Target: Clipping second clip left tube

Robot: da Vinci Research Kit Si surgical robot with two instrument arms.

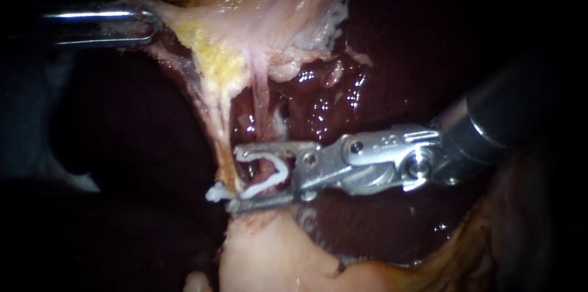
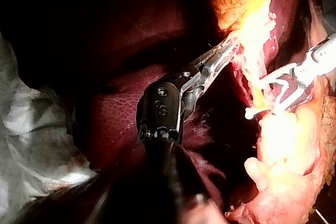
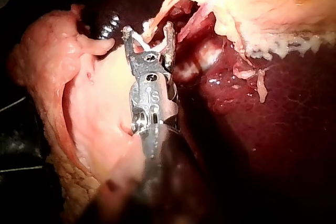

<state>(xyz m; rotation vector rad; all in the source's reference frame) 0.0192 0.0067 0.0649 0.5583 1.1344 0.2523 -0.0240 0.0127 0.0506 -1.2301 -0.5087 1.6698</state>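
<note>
A white clip is carried open between the jaws of the right instrument, one leg seated along each jaw. The legs are joined at a rounded bend deep in the jaws and spread towards the tips, with the lower leg's knobbed end reaching past the jaw tip. A thin, pale pink tube is stretched taut, running down behind the upper jaw into the gap between the legs. Contact between legs and tube cannot be told.
</note>
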